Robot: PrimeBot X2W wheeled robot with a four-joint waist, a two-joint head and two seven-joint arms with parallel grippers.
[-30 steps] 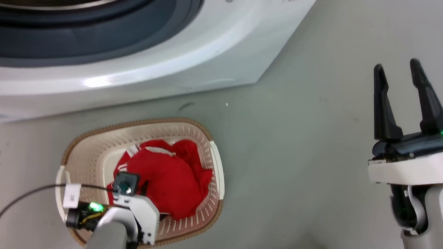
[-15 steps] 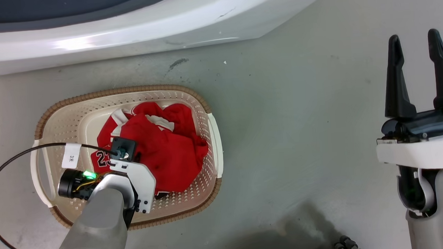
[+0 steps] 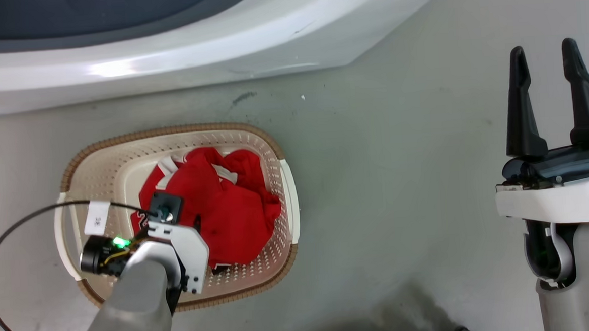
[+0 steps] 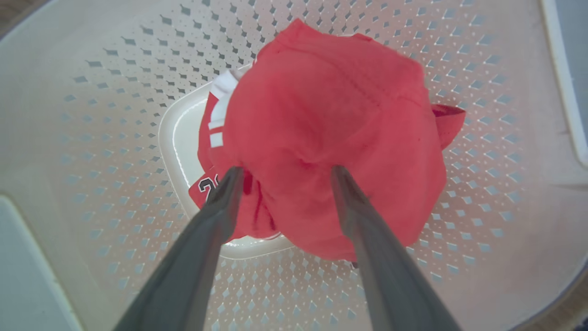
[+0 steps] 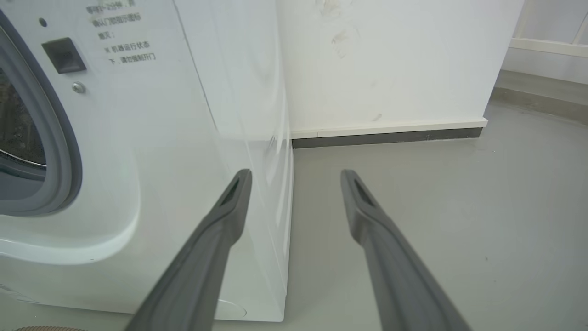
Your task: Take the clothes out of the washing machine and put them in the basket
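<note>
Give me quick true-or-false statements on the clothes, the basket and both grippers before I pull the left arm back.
The clothes lie in the basket. True.
The left gripper's jaws are open over the clothes. True.
The right gripper's jaws are open and empty. True.
The basket stands on a table. False: it stands on the floor before the washing machine.
The right gripper hovers over the basket. False: it is off to the right, over bare floor.

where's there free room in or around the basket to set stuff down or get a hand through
Bare floor between the basket and the right gripper; also a bare strip of basket bottom left of the clothes. Crowded mid-basket: the clothes heap under the left gripper.
</note>
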